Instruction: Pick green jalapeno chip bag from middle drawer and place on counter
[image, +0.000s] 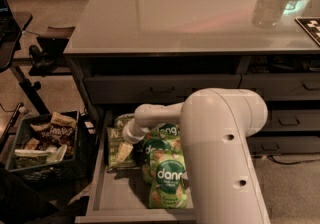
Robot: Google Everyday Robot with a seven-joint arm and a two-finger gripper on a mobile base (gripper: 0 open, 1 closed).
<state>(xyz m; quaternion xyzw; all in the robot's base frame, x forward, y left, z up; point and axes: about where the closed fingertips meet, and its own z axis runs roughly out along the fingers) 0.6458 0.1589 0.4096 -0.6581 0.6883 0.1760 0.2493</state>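
The middle drawer (107, 195) is pulled open below the counter (190, 13). The dull olive-green jalapeno chip bag (118, 149) lies flat at the drawer's left side. Several brighter green "dang" bags (167, 180) lie beside it to the right. My white arm reaches down into the drawer from the right. My gripper (126, 135) is at the arm's end, right above the top of the jalapeno bag.
A dark basket (42, 143) of snack packs stands on the floor left of the drawer. Closed grey drawers (290, 120) with dark handles are at the right. A dark cart (20, 43) stands at the far left. Objects sit at the counter's far right corner.
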